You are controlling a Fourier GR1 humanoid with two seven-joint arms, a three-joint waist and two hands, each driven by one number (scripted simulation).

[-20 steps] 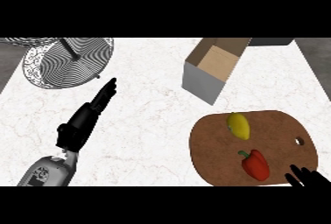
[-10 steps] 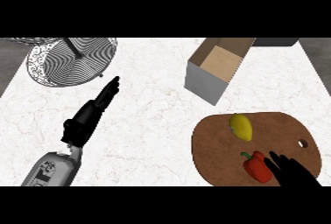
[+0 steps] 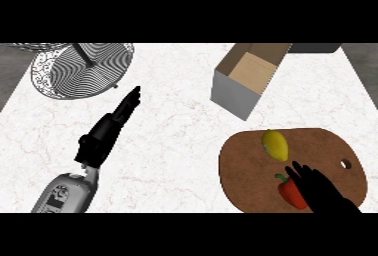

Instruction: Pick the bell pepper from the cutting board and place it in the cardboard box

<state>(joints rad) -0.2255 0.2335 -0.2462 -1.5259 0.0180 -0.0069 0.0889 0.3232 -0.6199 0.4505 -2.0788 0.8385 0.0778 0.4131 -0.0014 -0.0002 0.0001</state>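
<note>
Head view shows me the cutting board (image 3: 325,145) at the counter's near right, and I'll place everything from it. On the board's near part lies the red bell pepper (image 3: 290,191), stem toward the board's middle; my right hand (image 3: 319,189) lies over the pepper's right flank, fingers straight and spread, not yet curled round it, so nothing is grasped. A yellow lemon (image 3: 275,144) sits on the board's far-left part, just beyond the pepper. The cardboard box (image 3: 246,80) stands beyond the board's far edge, upright and turned at an angle, its open mouth facing up. My left hand (image 3: 111,130) rests well to the board's left, fingers straight and released, holding nothing; a wire basket (image 3: 77,70) sits farther off that way.

Risks as I judge them: the fingers cover only one side of the pepper, so closing now could roll it toward the board's left edge or nudge the lemon. With the hand hiding the pepper, I can't confirm thumb placement. Carrying toward the box, the upright wall could catch the hand.
</note>
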